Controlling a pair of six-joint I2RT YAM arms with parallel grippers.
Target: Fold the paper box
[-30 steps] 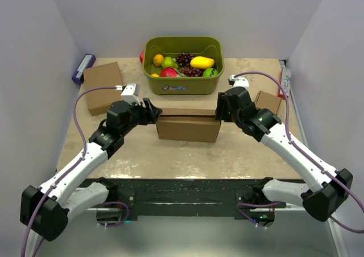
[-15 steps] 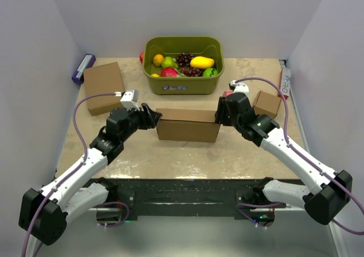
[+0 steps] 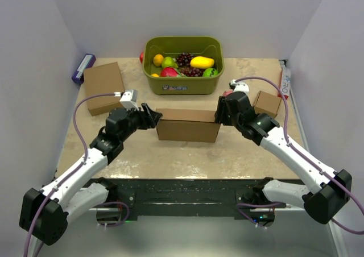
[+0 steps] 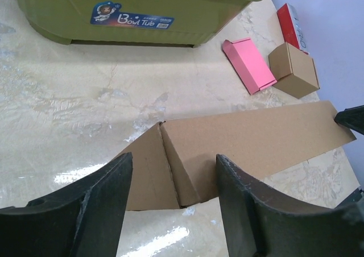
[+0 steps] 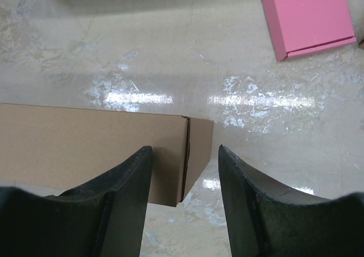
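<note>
The paper box (image 3: 187,129) is a long brown cardboard block lying crosswise on the table in front of the bin. My left gripper (image 3: 154,118) is open at the box's left end. In the left wrist view the gripper (image 4: 173,208) has a finger on each side of the box's (image 4: 250,135) near corner, and I see no contact. My right gripper (image 3: 219,115) is open at the box's right end. In the right wrist view the gripper (image 5: 185,197) straddles the end corner of the box (image 5: 85,146), not closed on it.
A green bin (image 3: 183,86) of fruit stands just behind the box. A flat brown cardboard rectangle (image 3: 103,86) lies at the back left beside a purple item (image 3: 83,68). A small cardboard cube (image 3: 267,103), a pink piece (image 4: 248,65) and a red-and-white pack (image 3: 284,81) are at the right.
Both grippers have shifted slightly nearer and lower at the box ends compared with one second ago. Nothing has visibly moved in the last half second.
</note>
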